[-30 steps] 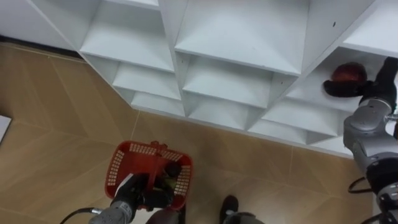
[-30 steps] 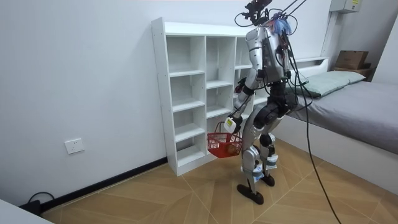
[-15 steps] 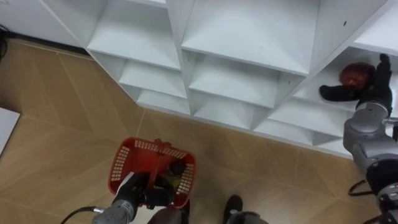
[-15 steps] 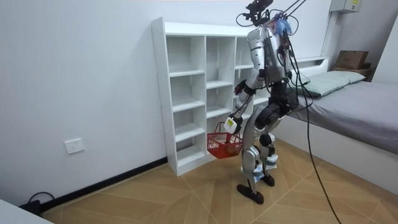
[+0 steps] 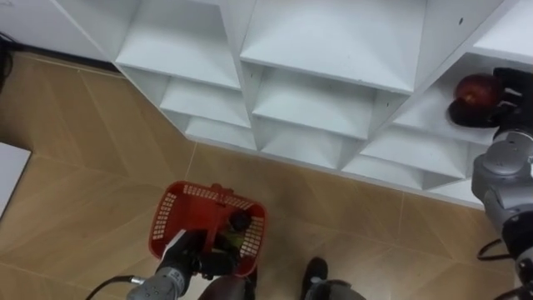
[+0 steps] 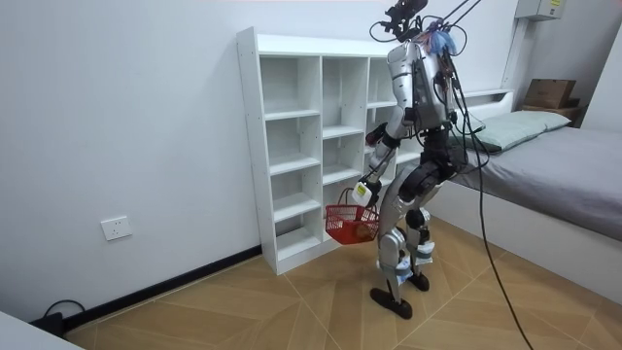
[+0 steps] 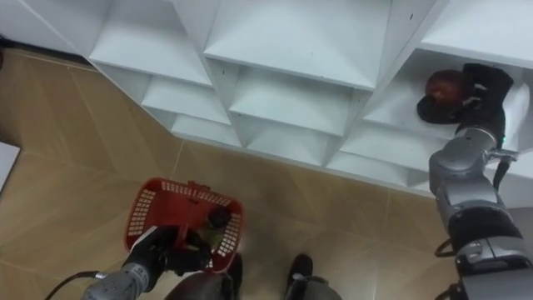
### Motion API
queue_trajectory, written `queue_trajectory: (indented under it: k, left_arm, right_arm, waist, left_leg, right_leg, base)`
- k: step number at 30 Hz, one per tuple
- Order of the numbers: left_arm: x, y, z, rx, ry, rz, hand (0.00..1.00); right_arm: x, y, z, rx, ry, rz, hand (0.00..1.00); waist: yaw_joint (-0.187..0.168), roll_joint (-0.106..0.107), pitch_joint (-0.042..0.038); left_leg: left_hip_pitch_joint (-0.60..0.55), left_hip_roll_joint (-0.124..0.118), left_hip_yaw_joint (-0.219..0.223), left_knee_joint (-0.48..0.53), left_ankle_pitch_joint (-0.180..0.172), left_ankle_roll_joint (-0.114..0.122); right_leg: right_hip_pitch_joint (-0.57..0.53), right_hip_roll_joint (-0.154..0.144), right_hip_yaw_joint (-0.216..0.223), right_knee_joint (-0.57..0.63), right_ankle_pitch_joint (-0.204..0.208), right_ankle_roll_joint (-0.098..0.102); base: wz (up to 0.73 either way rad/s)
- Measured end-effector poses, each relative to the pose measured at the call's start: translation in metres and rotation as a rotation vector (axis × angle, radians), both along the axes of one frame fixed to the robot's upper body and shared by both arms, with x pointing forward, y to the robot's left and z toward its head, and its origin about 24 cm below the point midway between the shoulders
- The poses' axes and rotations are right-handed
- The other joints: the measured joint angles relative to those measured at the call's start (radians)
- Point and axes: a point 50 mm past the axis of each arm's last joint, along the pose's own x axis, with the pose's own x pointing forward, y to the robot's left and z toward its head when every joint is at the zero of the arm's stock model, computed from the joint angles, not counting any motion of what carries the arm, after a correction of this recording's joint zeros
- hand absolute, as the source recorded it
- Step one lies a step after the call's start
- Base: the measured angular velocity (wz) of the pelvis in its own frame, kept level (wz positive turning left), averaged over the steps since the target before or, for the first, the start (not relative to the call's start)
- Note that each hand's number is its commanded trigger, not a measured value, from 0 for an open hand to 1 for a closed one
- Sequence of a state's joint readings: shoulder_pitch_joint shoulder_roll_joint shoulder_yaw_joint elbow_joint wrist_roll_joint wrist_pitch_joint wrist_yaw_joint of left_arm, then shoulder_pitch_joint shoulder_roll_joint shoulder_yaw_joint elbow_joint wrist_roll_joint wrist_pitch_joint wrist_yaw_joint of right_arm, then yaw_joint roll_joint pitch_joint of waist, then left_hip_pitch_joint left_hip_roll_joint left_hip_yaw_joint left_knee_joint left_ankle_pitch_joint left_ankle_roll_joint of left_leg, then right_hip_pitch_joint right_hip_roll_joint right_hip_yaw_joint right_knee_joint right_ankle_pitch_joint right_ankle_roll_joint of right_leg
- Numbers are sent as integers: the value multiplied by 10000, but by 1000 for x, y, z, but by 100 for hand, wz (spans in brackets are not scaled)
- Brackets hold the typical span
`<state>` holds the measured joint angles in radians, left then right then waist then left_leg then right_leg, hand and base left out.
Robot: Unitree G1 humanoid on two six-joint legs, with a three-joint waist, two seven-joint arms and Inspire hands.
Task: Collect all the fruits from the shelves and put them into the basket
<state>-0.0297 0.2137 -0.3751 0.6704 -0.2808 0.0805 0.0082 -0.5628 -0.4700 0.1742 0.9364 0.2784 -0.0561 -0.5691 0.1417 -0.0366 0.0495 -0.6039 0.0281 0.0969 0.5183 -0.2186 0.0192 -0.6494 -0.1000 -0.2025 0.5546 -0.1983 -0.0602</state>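
Seen from the robot's head looking down, a white shelf unit [image 5: 333, 50] with open compartments stands on a wooden floor [image 5: 83, 167]. In a compartment of the column at the far right, a round red fruit [image 7: 445, 85] sits on the shelf. The dark right hand [image 7: 483, 87] reaches into that compartment and wraps the fruit, with fingers curved beneath it and the palm against its right side. Low at the left, the left hand [image 5: 185, 260] is closed around the handle of a red basket [image 5: 171, 221], which hangs above the floor in front of the shelves. Inside the basket lie a dark round item and something yellow-green, too small to identify. In the room view, the robot stands upright facing the shelf unit, the basket hanging at knee height, with a bed [image 6: 569, 160] behind it on the room view's right.
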Motion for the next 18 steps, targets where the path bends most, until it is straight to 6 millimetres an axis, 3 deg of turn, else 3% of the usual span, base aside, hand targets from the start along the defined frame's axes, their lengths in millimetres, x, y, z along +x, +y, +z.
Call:
queue_trajectory:
  k: [18]
  left_arm:
    - [1,3,1,25,-67,83,100]
  right_arm:
    - [2,4,-2,885,-52,298,100]
  waist:
    - [31,-2,-1]
  left_leg:
    - [307,-40,97,-83,3,4]
  right_leg:
    - [202,-62,68,51,-29,14]
  base:
    - [0]
